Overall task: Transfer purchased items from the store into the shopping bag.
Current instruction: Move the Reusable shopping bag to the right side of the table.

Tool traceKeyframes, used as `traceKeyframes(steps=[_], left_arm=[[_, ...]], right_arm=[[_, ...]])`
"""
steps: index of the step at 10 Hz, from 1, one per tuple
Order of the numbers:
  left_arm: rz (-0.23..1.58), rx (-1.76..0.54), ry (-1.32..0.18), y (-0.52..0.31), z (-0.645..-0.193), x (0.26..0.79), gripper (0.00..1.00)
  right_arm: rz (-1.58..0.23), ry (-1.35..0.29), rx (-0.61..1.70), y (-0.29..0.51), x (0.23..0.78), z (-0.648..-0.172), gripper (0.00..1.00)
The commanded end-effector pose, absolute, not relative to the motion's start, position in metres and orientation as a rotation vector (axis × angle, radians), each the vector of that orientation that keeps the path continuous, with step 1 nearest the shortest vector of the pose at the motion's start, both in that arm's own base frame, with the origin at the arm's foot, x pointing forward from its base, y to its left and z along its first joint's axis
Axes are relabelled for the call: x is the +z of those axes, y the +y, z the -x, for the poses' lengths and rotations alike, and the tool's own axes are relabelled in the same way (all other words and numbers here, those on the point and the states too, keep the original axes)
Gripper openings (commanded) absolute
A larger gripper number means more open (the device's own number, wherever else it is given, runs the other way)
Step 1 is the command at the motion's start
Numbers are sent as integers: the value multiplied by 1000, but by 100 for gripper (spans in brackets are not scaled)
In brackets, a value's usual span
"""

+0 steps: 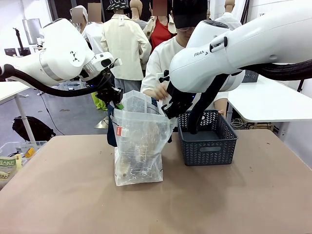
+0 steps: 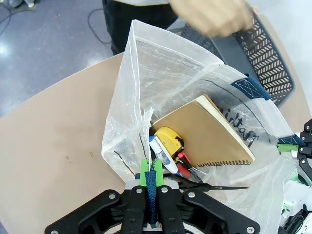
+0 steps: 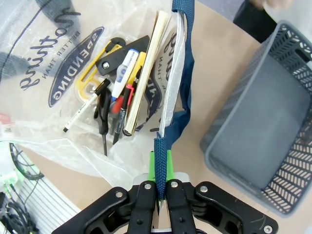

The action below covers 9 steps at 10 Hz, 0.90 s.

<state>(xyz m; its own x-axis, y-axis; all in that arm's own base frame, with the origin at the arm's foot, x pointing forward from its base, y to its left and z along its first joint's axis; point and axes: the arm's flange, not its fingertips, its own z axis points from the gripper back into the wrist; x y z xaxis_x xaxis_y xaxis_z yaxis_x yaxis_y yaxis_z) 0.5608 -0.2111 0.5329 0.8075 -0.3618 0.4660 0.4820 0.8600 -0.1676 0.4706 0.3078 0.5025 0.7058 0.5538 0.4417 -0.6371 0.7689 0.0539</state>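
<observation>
My left fingers [image 2: 152, 170] are pressed together on one navy strap [image 2: 152, 195] of the shopping bag [image 1: 139, 146]. My right fingers [image 3: 160, 163] pinch the opposite strap [image 3: 171, 122] the same way. I hold the two straps raised and drawn apart because the thin plastic would slump on its own. Stretched like this, the mouth gapes upward and gives a clear drop from above.

The bag stands on the brown surface [image 1: 58, 195] between my arms, with its base resting there. Its long axis is upright, and the opening is pulled into a line running from my left to my right. The dark basket [image 1: 207, 146] sits just beside it on my right, near enough for a short carry. What I see of the basket's floor is bare grey.

Across from me, the person's hand [image 2: 214, 17] is above the far rim of the bag. It is blurred, so I cannot tell whether it carries anything.

Inside the bag, a tan spiral notebook [image 2: 209, 131] stands on edge and leans across it. A yellow item [image 2: 168, 139], pens [image 3: 124, 73] and black scissors [image 3: 103, 114] lie lengthwise beside the notebook. With the goods already in the bag, I judge the transfer nearly done.
</observation>
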Motion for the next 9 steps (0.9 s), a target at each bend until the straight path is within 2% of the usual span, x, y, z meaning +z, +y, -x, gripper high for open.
traceKeyframes(steps=[1,3,5,9], left_arm=[[286,-458,-437,-211,-561,533,0],[400,-480,-459,-213,-557,530,0],[498,-495,-473,-213,-557,523,0],[691,-365,-522,-204,-561,503,0]], right_arm=[[-209,-421,667,308,502,-471,0],[-254,-448,817,330,513,-466,0],[-270,-446,860,348,514,-474,0],[-318,-449,1074,391,513,-484,0]])
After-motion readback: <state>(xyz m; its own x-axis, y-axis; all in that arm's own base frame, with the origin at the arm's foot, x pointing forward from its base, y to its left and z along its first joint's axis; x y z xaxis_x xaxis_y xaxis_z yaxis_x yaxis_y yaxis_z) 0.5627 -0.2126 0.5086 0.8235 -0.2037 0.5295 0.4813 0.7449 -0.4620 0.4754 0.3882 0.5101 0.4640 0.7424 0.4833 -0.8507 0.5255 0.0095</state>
